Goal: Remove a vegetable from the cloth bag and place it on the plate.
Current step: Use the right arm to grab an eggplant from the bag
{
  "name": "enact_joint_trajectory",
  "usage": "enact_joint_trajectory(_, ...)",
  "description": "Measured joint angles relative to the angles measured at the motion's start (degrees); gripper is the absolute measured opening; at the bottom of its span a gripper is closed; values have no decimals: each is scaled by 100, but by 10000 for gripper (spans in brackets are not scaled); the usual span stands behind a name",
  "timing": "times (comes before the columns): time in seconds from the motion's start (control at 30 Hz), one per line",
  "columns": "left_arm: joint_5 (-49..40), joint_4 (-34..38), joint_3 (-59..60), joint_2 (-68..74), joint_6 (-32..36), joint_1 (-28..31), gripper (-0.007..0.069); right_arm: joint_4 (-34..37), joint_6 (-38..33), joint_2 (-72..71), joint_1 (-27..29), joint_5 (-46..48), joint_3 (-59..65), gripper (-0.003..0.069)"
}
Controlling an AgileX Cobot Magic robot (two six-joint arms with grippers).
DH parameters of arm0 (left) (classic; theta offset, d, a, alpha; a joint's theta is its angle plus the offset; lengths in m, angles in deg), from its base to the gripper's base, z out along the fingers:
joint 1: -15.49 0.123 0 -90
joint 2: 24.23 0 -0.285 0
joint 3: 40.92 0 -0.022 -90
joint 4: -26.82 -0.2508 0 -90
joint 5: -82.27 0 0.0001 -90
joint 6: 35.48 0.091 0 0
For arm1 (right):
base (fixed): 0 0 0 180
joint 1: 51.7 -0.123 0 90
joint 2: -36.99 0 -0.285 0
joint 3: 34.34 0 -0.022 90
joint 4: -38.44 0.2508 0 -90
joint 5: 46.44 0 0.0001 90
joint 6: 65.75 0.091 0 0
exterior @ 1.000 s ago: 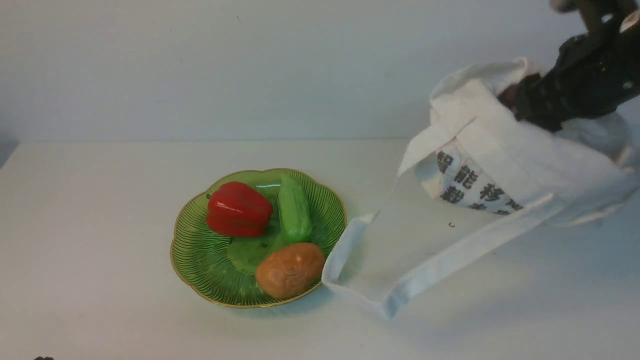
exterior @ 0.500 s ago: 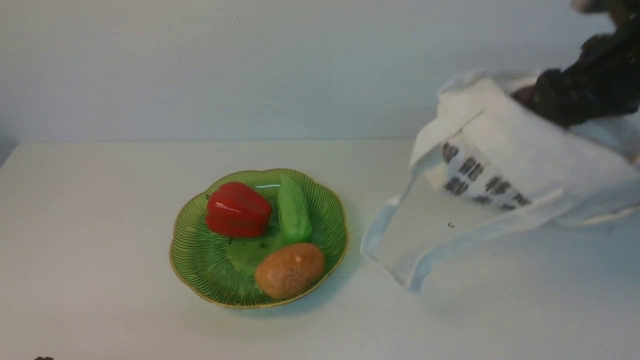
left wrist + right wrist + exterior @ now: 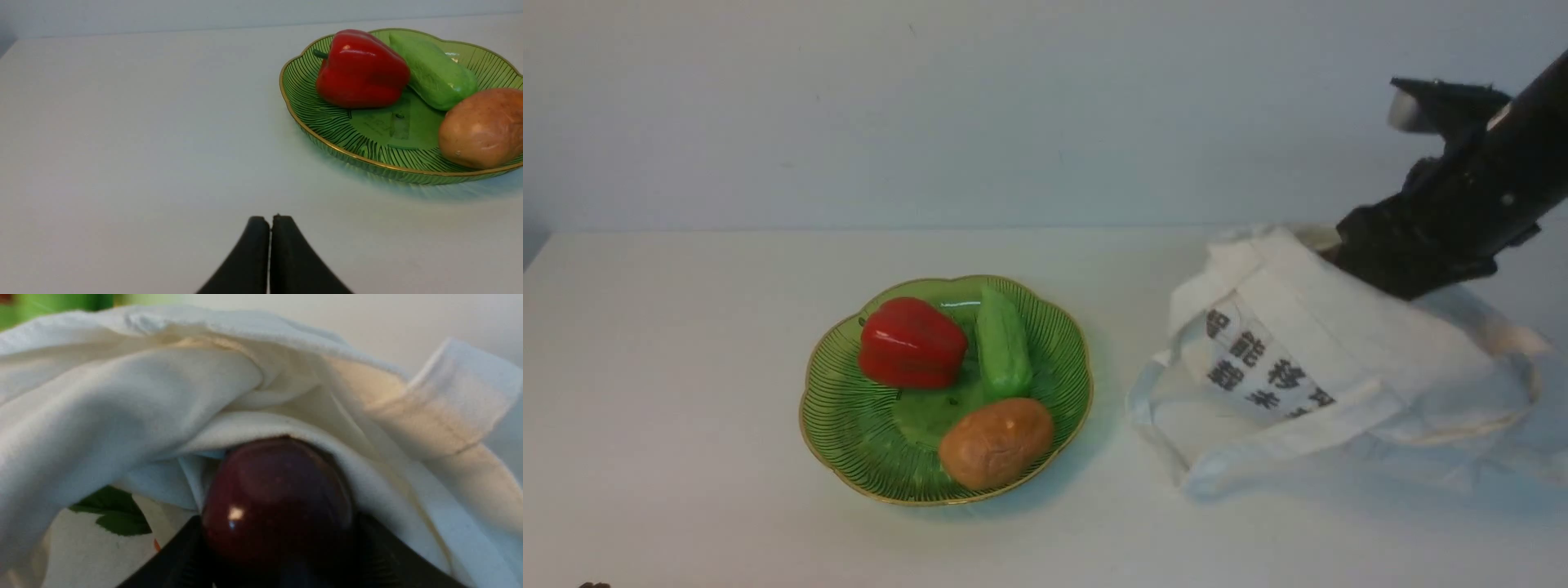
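The off-white cloth bag (image 3: 1347,359) lies slumped on the table at the right, printed side facing me. My right gripper (image 3: 278,547) is inside the bag's mouth, shut on the rounded end of the glossy dark purple eggplant (image 3: 278,490), with cloth (image 3: 122,400) draped over and around it. In the front view only the black right arm (image 3: 1429,229) shows entering the bag; the eggplant is hidden there. The green glass plate (image 3: 849,425) sits mid-table, left of the bag, and shows in the left wrist view (image 3: 327,122). My left gripper (image 3: 269,218) is shut and empty, low over the table short of the plate.
On the plate lie a red bell pepper (image 3: 911,343), a green cucumber (image 3: 1005,343) and a brown potato (image 3: 996,441). The bag's strap handle (image 3: 1168,441) loops toward the plate. Green leaves (image 3: 118,514) and an orange sliver (image 3: 156,545) show deeper in the bag.
The right arm has come down, and the bag, which hung lifted around it, has dropped and settled on the table. Its strap has drawn back from the plate. The left gripper has stayed still.
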Motion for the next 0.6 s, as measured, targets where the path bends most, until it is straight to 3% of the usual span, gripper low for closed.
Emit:
enact_joint_trajectory(0.17,0,0,0,0,0,0,-8,-430,-49,-986,-306,-443,-284,396)
enact_joint_trajectory(0.3,0,0,0,0,0,0,-8,-1739,198,-1536,-504,-1586,-220,396)
enact_joint_trajectory(0.37,0,0,0,0,0,0,-8,-2294,545,-1585,-484,-1895,-125,396)
enact_joint_trajectory(0.4,0,0,0,0,0,0,-8,-2930,1116,-1504,-392,-1943,-52,396)
enact_joint_trajectory(0.5,0,0,0,0,0,0,-8,-3415,2008,-911,-110,-783,9,396)
enact_joint_trajectory(0.6,0,0,0,0,0,0,-8,-2806,1605,-367,6,-45,132,396)
